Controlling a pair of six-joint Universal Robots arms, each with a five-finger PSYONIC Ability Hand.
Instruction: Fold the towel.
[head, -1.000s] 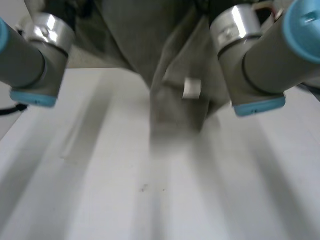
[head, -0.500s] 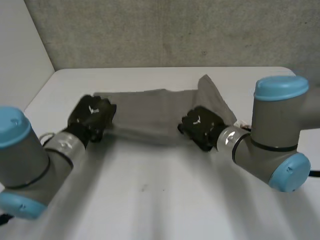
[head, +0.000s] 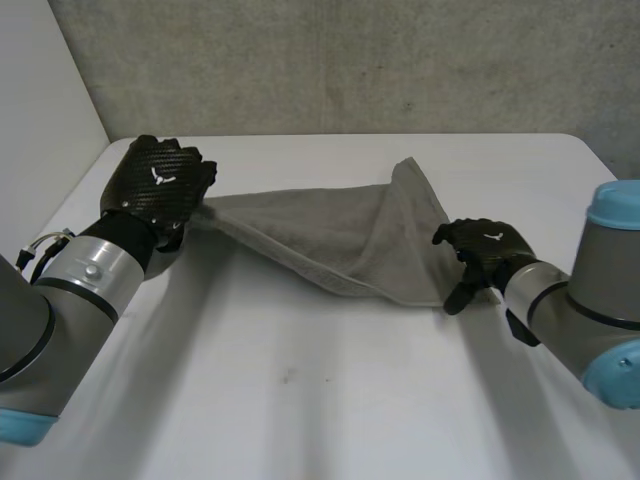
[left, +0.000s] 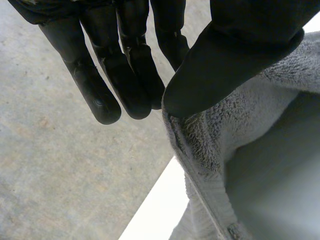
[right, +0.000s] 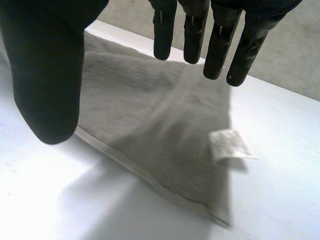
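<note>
Head view: left hand (head: 160, 185) pinches the towel (head: 320, 230) corner under its thumb; right hand (head: 487, 247) hovers over the opposite corner, fingers spread.

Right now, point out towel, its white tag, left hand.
towel (head: 320, 235): head view, middle of cloth.
white tag (right: 229, 145): right wrist view, its centre.
left hand (head: 158, 185): head view, back of hand.

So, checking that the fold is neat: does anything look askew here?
Yes. The towel lies skewed, not flat: the left hand pinches one corner up off the table, and the end by the open right hand is doubled over unevenly.
</note>
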